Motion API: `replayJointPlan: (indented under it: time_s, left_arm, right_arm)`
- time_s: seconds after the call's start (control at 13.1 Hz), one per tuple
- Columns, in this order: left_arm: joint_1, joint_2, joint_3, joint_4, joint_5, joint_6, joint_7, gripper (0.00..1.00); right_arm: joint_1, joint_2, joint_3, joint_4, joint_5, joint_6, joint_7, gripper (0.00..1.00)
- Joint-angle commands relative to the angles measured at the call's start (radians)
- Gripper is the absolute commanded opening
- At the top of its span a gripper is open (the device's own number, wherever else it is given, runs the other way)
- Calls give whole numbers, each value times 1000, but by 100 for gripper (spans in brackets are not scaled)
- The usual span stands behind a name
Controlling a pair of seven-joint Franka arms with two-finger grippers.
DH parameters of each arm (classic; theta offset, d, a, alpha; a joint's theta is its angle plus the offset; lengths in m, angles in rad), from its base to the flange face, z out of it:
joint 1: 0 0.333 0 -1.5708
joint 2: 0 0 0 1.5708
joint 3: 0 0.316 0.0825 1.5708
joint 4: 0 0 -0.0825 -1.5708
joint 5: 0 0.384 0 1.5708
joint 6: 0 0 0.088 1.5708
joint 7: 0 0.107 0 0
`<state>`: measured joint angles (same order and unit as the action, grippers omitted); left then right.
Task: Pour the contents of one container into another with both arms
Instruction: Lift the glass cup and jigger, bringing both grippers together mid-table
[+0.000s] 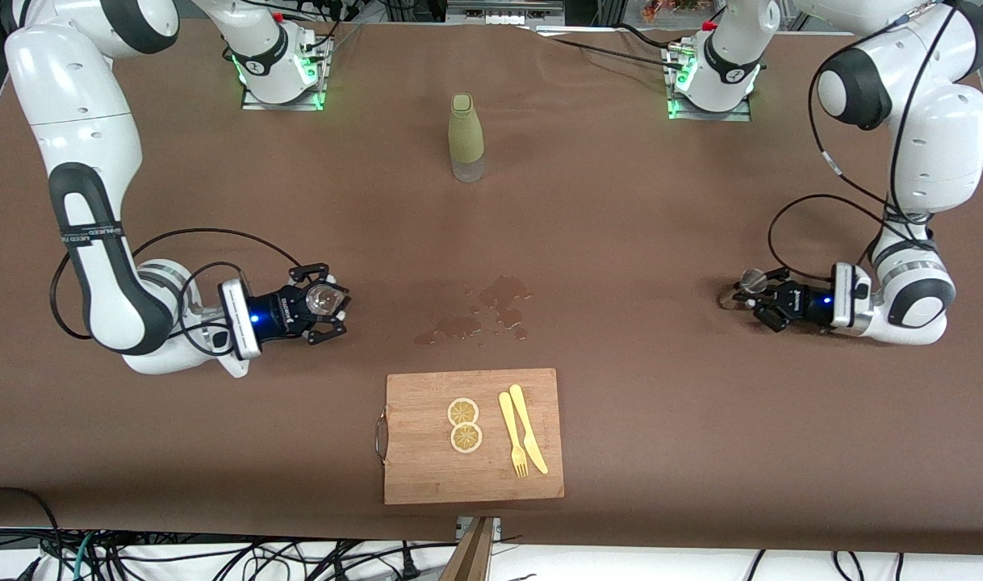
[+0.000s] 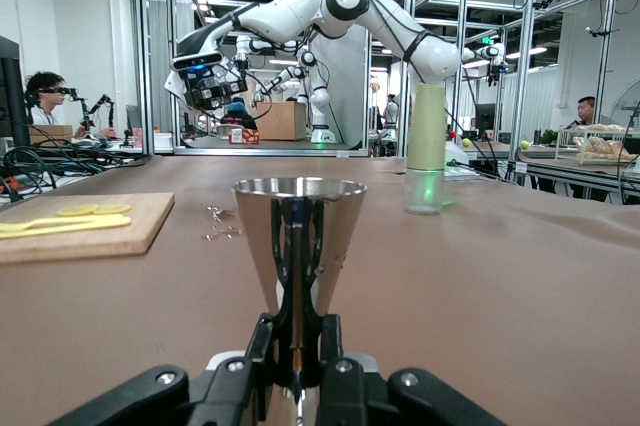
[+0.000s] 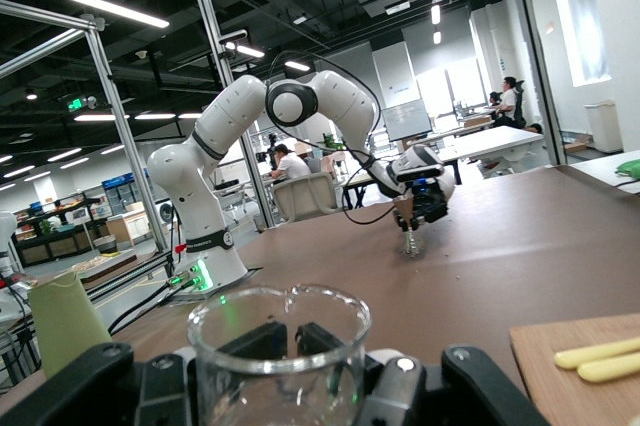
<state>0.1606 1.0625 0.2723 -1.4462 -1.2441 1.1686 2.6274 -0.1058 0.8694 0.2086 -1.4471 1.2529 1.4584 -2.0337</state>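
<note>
My right gripper (image 1: 328, 310) is raised over the table toward the right arm's end, shut on a clear glass beaker (image 1: 323, 299). In the right wrist view the beaker (image 3: 280, 366) stands upright between the fingers and looks empty. My left gripper (image 1: 746, 297) is low toward the left arm's end, shut on a small conical metal cup (image 1: 752, 280). In the left wrist view the cup (image 2: 298, 236) is upright, its narrow lower part clamped between the fingers (image 2: 262, 346). Its inside is hidden.
A green-sleeved bottle (image 1: 466, 137) stands between the two bases. A wet spill (image 1: 483, 311) marks the table's middle. Nearer the front camera lies a wooden cutting board (image 1: 415, 472) with two lemon slices (image 1: 464, 424), a yellow fork (image 1: 512, 436) and knife (image 1: 529, 428).
</note>
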Motion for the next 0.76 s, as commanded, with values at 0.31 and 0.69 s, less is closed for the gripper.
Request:
replayJointPlan:
  time_s: [0.31, 0.69]
  left_arm:
    - [-238, -44, -114, -17, -221, 227, -179, 0]
    - [-351, -39, -289, 16, -325, 523, -309, 0]
  right_arm:
    - [119, -72, 3, 2, -1, 207, 67, 0]
    - [238, -107, 3, 2, -9, 414, 176, 0]
